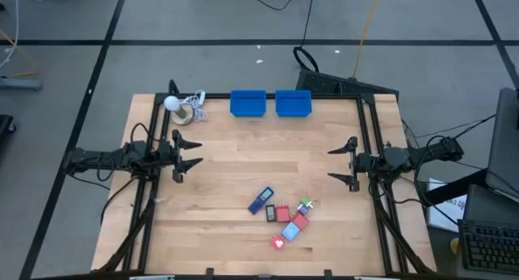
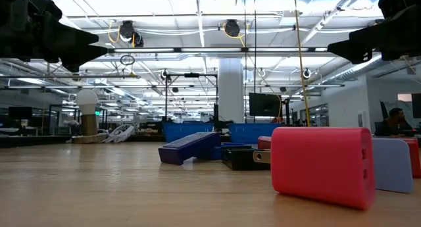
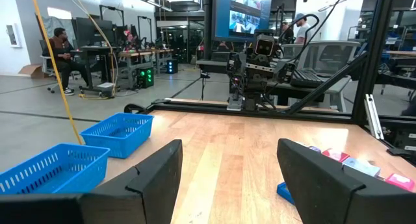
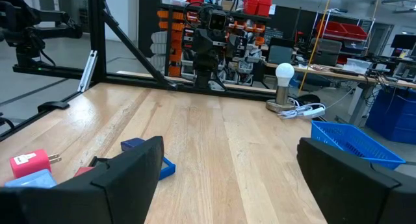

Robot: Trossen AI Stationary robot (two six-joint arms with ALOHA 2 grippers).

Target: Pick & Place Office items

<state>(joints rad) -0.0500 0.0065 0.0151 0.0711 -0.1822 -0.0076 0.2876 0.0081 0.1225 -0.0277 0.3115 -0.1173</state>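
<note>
None of the office items are sitting in a bin yet, so the task looks to be at its very start. In the high view the whole cluster is lying in the lower centre-right of the frame: a dark blue rectangle (image 1: 260,200), a red block (image 1: 282,214) just beside it, a light blue block (image 1: 289,231), a second red block (image 1: 278,243) at the bottom of the group, and a green-white bit (image 1: 305,205) at its right edge. The two blue bins (image 1: 270,103) are standing side by side near the top centre of the frame, well apart from the pile, and from above they are showing nothing inside.

The left gripper (image 1: 186,156) is hovering at the left middle of the frame with its fingers spread and holding nothing. The right gripper (image 1: 347,163) is hanging at the right middle, jaws wide and empty as well. Neither is touching any item, so every pick and every placement is judged to be outstanding.

A white label is showing on the lowest red block, but its print is too small to read. No other readable brand or writing is appearing on the items or bins.
</note>
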